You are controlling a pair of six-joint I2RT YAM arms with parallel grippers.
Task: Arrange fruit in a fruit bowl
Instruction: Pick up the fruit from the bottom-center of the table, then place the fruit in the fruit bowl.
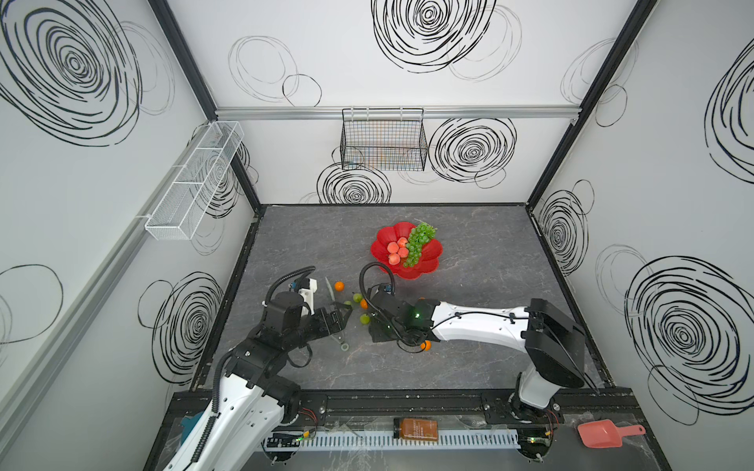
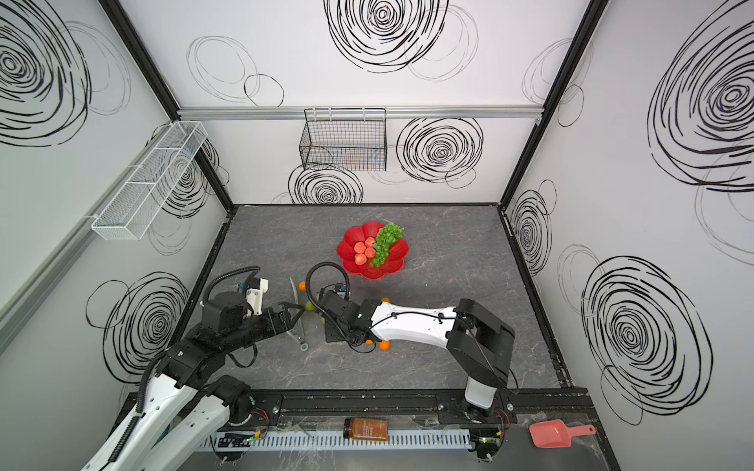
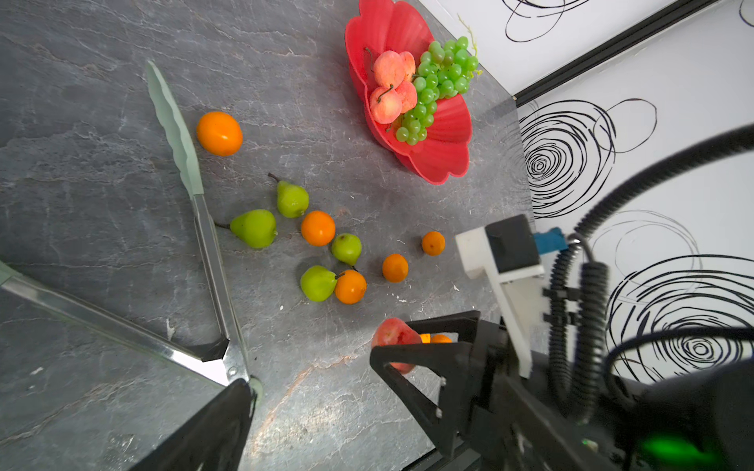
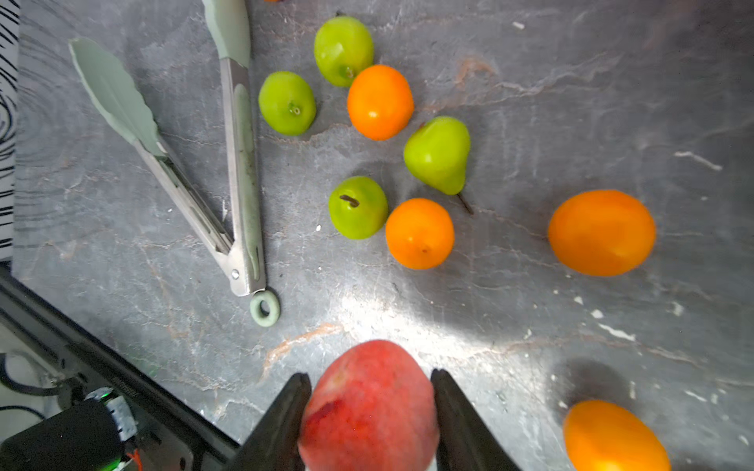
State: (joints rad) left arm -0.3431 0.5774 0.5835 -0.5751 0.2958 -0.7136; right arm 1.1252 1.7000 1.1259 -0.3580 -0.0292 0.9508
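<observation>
Plainly, the pink-red toy peach [image 4: 369,407] looks light and stiff, with a matte skin that should give fair friction. Being round, it could still squirt free, so it is best held across its widest middle. The right gripper [image 4: 370,377] has its black jaws clasped on it just there, down near the grey marbled table [image 4: 571,122].

In a top view the glossy red scalloped bowl [image 1: 383,238], already holding other peaches [image 1: 395,250] and a green grape bunch [image 1: 418,242], lies toward one o'clock from that wrist. Loose orange tangerines [image 4: 379,102] and green pears [image 4: 438,155] sit around eleven o'clock, and mint-tipped steel tongs [image 4: 240,163] at nine. The left gripper [image 1: 342,316] hovers over the tongs; I cannot tell how wide its jaws are.
</observation>
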